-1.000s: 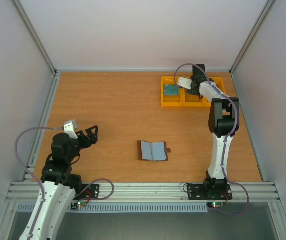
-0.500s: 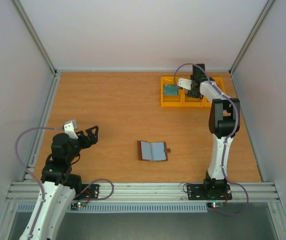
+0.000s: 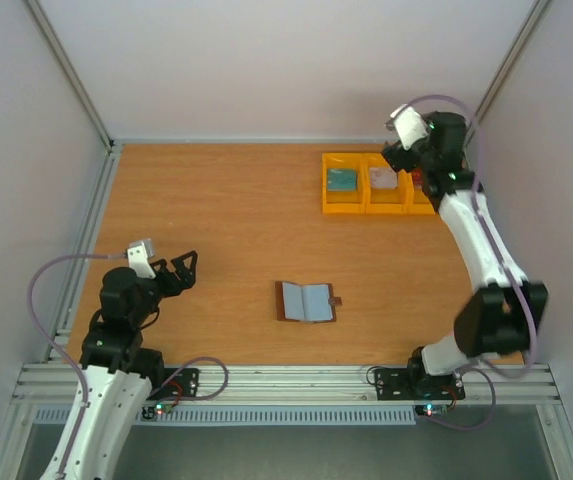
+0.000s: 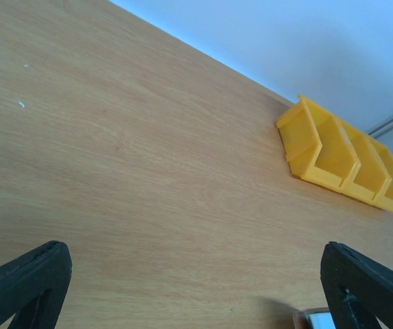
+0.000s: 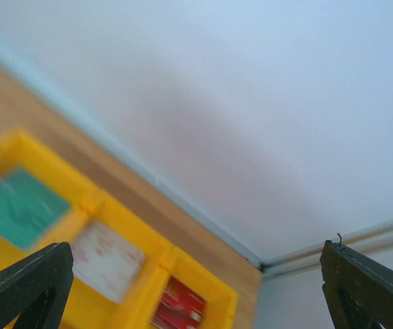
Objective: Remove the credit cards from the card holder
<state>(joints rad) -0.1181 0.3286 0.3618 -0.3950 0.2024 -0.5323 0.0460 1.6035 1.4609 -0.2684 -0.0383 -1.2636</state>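
The brown card holder [image 3: 307,301] lies open on the table, blue-grey lining up; its corner [image 4: 316,319] shows in the left wrist view. A teal card [image 3: 342,180] [image 5: 18,205], a whitish card [image 3: 382,178] [image 5: 103,260] and a red card [image 5: 179,308] each lie in a separate compartment of the yellow bins [image 3: 328,205] [image 5: 114,223]. My right gripper [image 3: 404,160] [image 5: 196,274] hangs open and empty above the bins' right end. My left gripper [image 3: 181,270] [image 4: 196,264] is open and empty at the near left, well apart from the holder.
The yellow bins [image 4: 347,164] stand in a row at the back right, close to the back wall and the right corner post. Aluminium frame rails border the table on the left and at the near edge. The right arm's elbow [image 3: 496,315] juts out over the table's right side.
My right gripper has opened and risen from the middle bin, its arm swinging out to the right. The whitish card now shows uncovered in that bin. The left arm has not moved.
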